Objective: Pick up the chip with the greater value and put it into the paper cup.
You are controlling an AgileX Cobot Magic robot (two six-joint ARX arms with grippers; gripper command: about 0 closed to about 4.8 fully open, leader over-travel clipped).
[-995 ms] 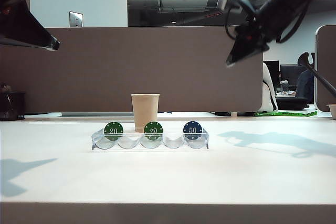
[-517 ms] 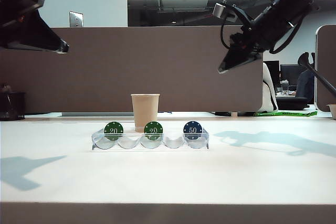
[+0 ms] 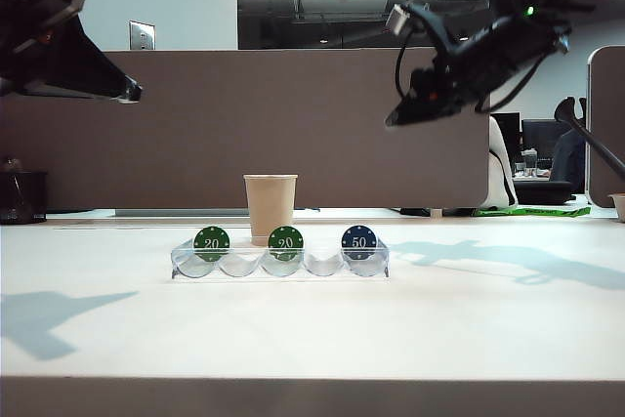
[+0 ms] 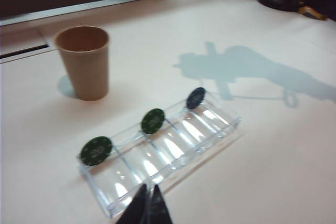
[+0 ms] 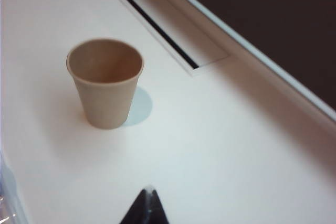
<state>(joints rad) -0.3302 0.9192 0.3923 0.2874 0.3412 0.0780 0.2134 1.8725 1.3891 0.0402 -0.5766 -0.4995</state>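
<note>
The blue chip (image 3: 358, 241) stands at the right end of the tray (image 3: 279, 266), mid-bench, the cup (image 3: 270, 208) just behind. Both pincers, left (image 3: 130, 97) and right (image 3: 395, 120), tips together and empty, have swung inward overhead; no pickup yet.

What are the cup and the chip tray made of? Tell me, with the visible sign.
Paper cup: apparently matte tan paper; dull, unglazed wall, rolled rim. Chip tray: seemingly clear glossy plastic; the table shows through, and bright glints sit in its wavy slots.
</note>
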